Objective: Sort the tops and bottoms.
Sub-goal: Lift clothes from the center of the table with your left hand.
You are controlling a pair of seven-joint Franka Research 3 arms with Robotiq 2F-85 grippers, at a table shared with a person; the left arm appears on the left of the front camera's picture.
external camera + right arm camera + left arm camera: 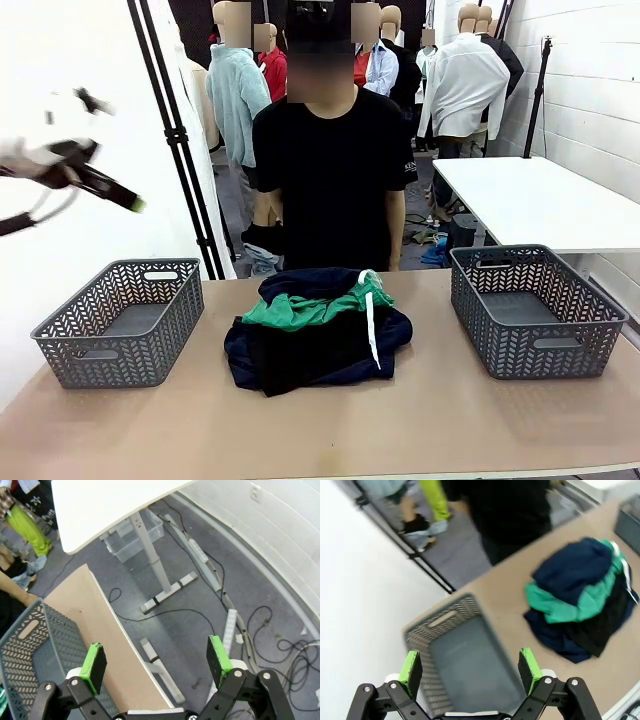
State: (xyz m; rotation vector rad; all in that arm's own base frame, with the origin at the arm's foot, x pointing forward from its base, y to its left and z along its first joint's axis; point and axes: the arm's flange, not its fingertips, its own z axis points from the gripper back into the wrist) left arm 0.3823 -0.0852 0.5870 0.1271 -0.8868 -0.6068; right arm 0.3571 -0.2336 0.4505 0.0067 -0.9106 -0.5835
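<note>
the left claw (470,666) hangs wide open, empty, above the left basket (442,620), and the right claw (157,661) is spread just as wide, empty, off the end of the table (100,625) by the right basket (30,650). on the table, midway between the baskets, the green bottoms (300,312) lie in a heap of dark clothes (300,362), partly under a navy piece (310,283), white cord (371,330) trailing forward. a person (335,170) in black stands behind.
</note>
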